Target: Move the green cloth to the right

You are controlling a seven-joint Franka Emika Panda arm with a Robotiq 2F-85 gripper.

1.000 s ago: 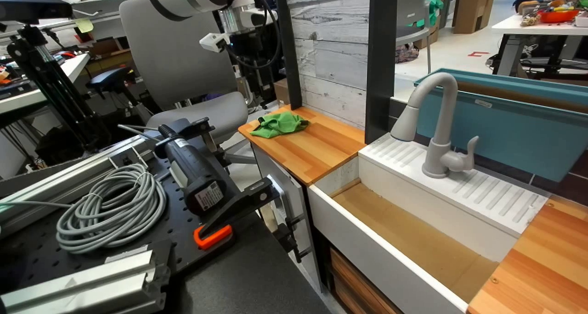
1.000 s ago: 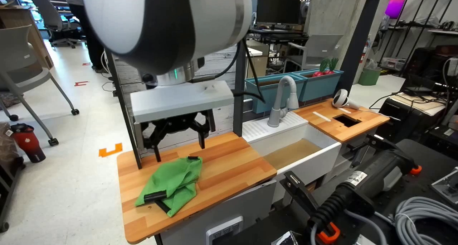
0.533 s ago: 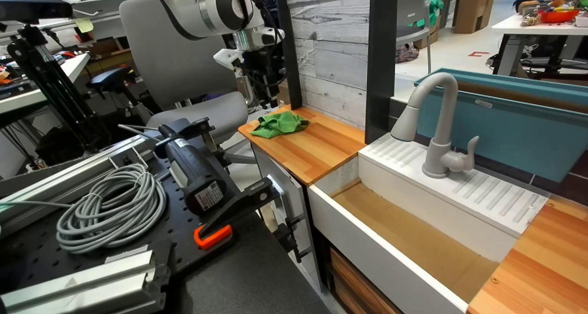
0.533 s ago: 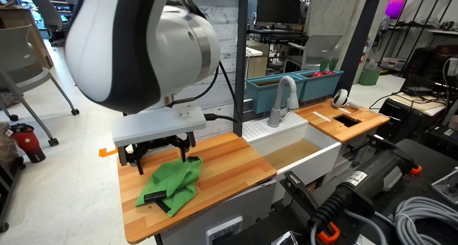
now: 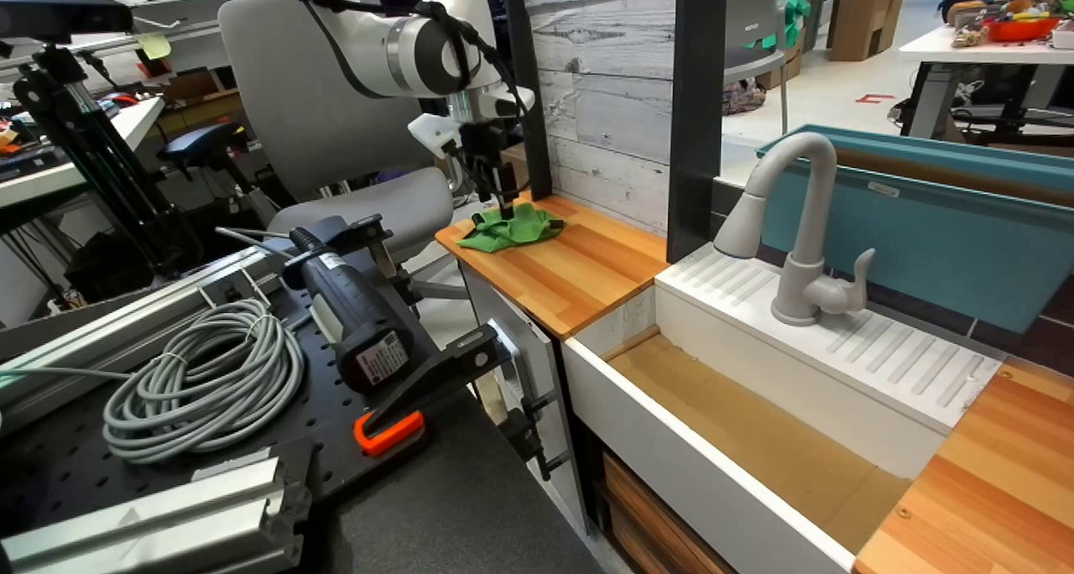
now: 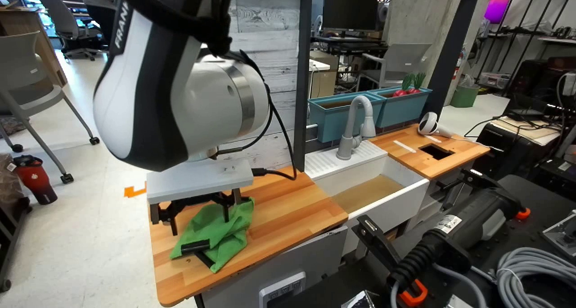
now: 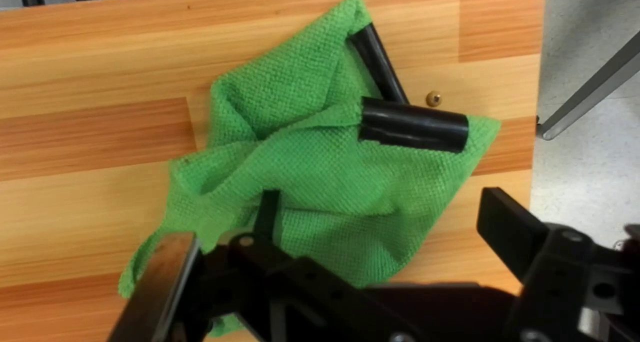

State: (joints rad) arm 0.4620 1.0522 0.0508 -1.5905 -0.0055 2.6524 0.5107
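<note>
Claw (image 6: 200, 226) agape — nubby, rumpled green cloth (image 7: 320, 172) below.

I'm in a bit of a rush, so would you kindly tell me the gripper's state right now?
Gripper: open, jaws apart at the green cloth, holding nothing; whether they touch it cannot be told.

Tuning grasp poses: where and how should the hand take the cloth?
Likely the folds in the middle of the cloth, from straight above. It lies low on the counter, so a side approach has little to catch; the rumpled folds should bunch as the hand closes. The hand is open, pointing down, which suits this.
</note>
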